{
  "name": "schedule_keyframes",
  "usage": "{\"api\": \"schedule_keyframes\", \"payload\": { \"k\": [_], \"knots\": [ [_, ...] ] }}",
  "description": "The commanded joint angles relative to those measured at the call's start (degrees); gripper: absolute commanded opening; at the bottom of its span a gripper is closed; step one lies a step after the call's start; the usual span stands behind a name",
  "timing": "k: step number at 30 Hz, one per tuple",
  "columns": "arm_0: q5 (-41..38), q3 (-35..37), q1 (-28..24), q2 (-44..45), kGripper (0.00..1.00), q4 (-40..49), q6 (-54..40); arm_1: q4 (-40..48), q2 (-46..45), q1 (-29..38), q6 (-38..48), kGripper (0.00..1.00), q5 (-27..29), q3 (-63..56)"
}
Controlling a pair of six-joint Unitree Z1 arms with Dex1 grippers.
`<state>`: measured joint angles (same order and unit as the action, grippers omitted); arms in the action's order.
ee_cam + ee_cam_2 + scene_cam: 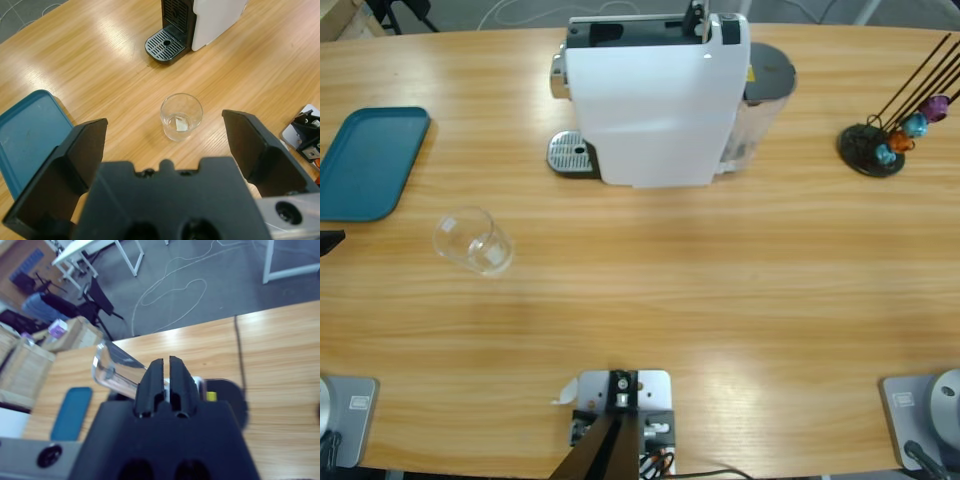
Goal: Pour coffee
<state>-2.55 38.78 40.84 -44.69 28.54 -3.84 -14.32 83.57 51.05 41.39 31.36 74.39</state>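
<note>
Left gripper (165, 145) jaws apart — clear tumbler (181, 116) upright at twelve o'clock, apart, coffee machine (200, 22) beyond. Right gripper (166, 375) jaws together, coffee machine just ahead.

From my seat, the table (720, 300) reads as light wood with a smooth, slightly glossy grain. The tumbler (473, 241) is clear glass. The coffee machine (655, 100) has a smooth white plastic shell and a perforated metal drip grate (165, 44). The teal tray (370, 160) looks matt plastic.
</note>
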Motion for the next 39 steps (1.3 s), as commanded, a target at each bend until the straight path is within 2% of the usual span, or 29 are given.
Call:
{"api": "schedule_keyframes", "payload": {
  "k": [1,7,13,22,31,39],
  "knots": [
    [-0.6,-4.0,0.5,1.4,0.991,-4.0,1.4,0.5,10.5,-1.8,10.7,0.000,-1.3,5.0],
    [-0.4,-4.1,0.5,1.5,0.996,-4.0,1.4,0.5,12.6,-2.6,14.6,0.000,-1.6,5.3],
    [-0.4,-4.1,0.5,1.4,0.996,-4.0,1.4,0.6,15.2,-0.2,16.6,0.000,-5.3,7.2],
    [-0.1,-4.2,0.5,2.0,0.996,-4.0,1.6,0.6,17.0,2.9,18.8,0.000,-4.7,9.5],
    [-0.1,-4.3,0.5,2.0,1.000,-4.1,1.7,-0.3,18.8,4.1,19.0,0.000,-5.0,11.4],
    [1.1,-3.4,0.5,0.6,1.000,-3.3,3.2,-1.3,24.1,5.5,15.8,0.000,-8.6,15.4]
  ]
}}
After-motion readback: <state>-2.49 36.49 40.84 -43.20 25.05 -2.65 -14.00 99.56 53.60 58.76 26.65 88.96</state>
